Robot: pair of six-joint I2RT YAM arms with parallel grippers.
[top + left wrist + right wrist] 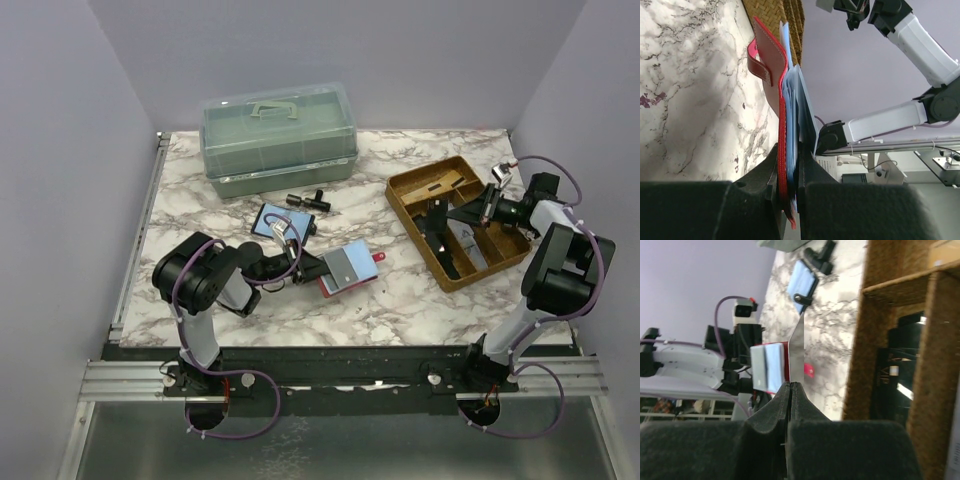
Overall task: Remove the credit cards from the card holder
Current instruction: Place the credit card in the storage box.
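The card holder point(350, 268) is mid-table, left of the tray point(410, 190), with the lidded box point(280, 140) behind it.

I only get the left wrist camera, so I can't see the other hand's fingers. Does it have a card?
Observer: Yes. The right gripper is shut on one thin grey card, seen edge-on.
Operator: Where is that hand?
Observer: In the top view it sits over the brown tray on the right side.
Operator: What else is near my wallet?
Observer: A blue case lies flat on the table, to the wallet's left and farther back.
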